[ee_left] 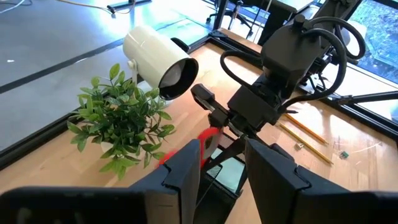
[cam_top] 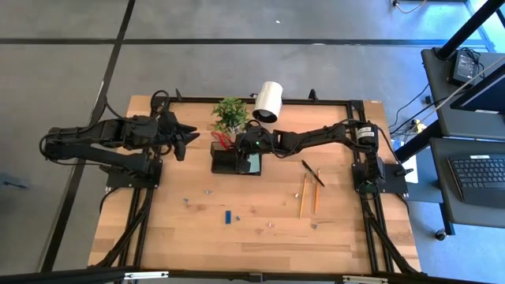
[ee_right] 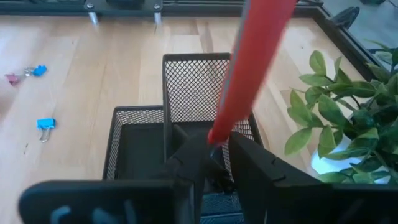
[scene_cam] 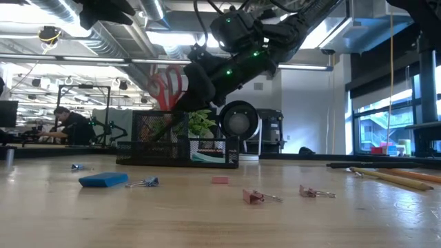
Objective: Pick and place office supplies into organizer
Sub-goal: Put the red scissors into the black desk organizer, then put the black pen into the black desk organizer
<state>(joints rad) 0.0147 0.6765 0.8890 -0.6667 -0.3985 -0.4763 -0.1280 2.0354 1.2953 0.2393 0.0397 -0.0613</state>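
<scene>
1. No words, numbers or signs could be read in any view.
2. The right arm had a small label on it, but its marks were too tiny to read.
</scene>
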